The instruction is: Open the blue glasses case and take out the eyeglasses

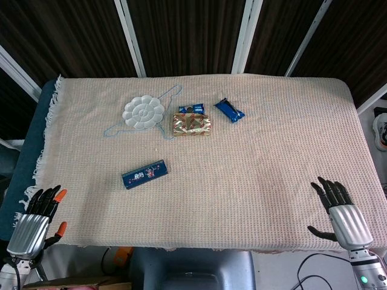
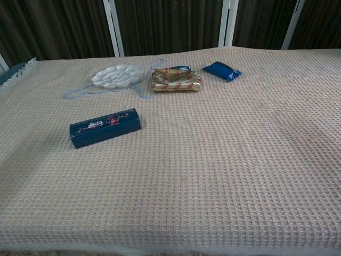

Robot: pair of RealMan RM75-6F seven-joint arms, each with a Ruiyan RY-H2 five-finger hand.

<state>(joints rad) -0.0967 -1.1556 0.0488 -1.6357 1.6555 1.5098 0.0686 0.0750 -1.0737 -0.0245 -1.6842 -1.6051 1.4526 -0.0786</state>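
One closed blue glasses case lies left of centre on the surface, well apart from the left hand and right hand, both empty with fingers spread, in front of one white palette, one gold packet and two blue packets.

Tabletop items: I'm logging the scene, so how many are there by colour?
Blue: 4: glasses case, two snack packets, wire hanger
White: 1: flower-shaped palette
Gold: 1: wrapped packet
Total: 6

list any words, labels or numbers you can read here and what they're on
None can be read.
Long blue glasses case: lid print too blurred.
Small blue snack packet: markings too small.
Gold wrapped packet: red pattern only, no legible text.
Blue packet behind it: white marks, illegible.
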